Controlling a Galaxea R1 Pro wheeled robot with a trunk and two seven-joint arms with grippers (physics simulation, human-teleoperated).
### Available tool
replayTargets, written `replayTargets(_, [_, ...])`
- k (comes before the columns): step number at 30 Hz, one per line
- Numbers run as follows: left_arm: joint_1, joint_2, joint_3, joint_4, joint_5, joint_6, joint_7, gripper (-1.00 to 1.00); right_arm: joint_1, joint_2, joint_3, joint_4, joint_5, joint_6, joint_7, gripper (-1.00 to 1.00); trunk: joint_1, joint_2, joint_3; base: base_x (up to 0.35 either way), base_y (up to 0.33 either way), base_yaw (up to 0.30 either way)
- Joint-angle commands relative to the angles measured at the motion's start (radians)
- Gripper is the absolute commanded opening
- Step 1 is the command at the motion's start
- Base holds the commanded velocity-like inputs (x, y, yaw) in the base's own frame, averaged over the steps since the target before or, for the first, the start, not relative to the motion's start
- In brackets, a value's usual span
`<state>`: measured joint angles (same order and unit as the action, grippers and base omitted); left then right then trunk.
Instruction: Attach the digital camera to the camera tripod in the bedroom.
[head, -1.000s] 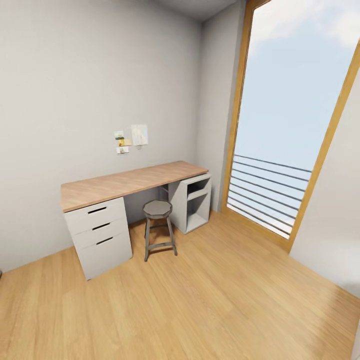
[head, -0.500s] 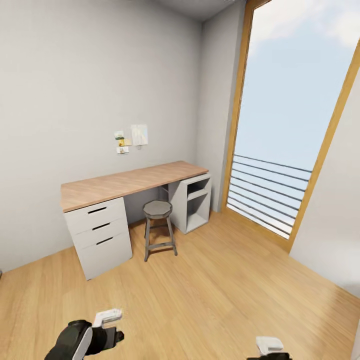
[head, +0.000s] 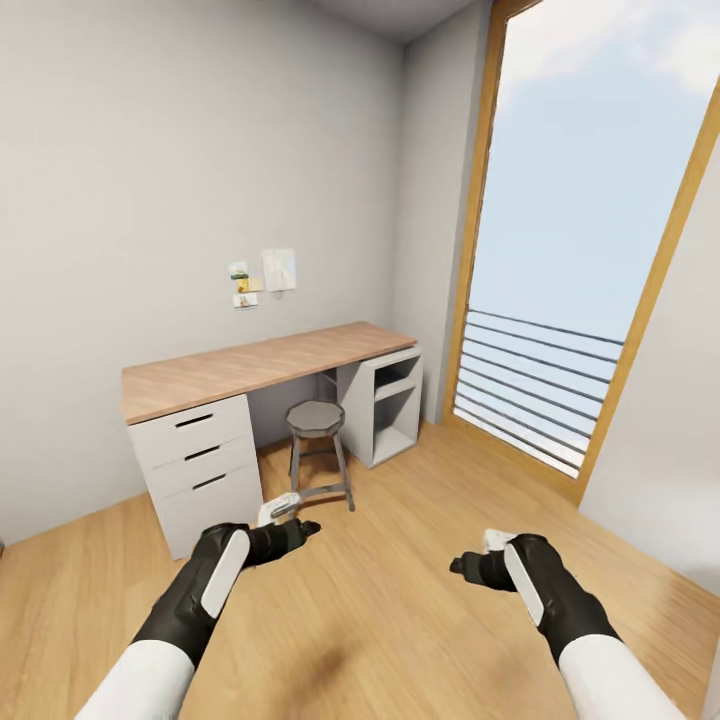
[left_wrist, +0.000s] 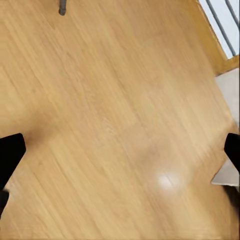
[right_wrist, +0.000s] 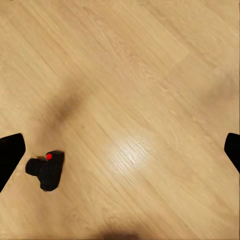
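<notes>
The digital camera (right_wrist: 46, 170), small and black with a red button, lies on the light wood floor (right_wrist: 150, 75) in the right wrist view, below and to one side of my right gripper (right_wrist: 121, 150), which is open and empty. In the head view that right gripper (head: 475, 555) hangs over the floor at lower right. My left gripper (head: 290, 520) is held out near the stool, open, with bare floor between its fingertips (left_wrist: 10, 155). The camera tripod and the bedroom are out of view.
A wooden-topped desk (head: 260, 365) with white drawers (head: 200, 465) stands against the grey wall, with a round grey stool (head: 316, 420) in front of it. A tall wood-framed window with railings (head: 560, 390) is on the right. Wood floor (head: 400, 620) stretches ahead.
Both arms have risen from the bottom edge into the head view and now reach forward. The room and the view itself have not shifted.
</notes>
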<state>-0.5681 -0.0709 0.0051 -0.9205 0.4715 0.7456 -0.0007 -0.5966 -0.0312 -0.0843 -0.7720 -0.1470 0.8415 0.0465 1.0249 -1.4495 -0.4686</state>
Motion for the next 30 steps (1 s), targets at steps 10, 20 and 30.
replayTargets(10, [-0.001, -0.019, -0.013, -0.038, -0.003, 0.039, 0.001, 1.0, -0.002, -0.016, -0.004, -0.023, 0.002, 0.018, 0.069, 1.0, 0.0, 0.0, -0.001, 0.0, 0.0, 0.0])
replayTargets(20, [-0.001, -0.02, -0.017, 0.002, -0.004, 0.036, 0.002, 1.0, -0.002, -0.016, -0.002, -0.025, 0.002, 0.018, 0.074, 1.0, 0.012, -0.021, -0.011, 0.0, 0.0, 0.0])
replayTargets(30, [-0.001, -0.019, -0.017, 0.015, -0.006, 0.034, 0.002, 1.0, -0.002, -0.016, -0.002, -0.026, 0.001, 0.018, 0.075, 1.0, 0.05, -0.091, -0.042, 0.0, 0.0, 0.0])
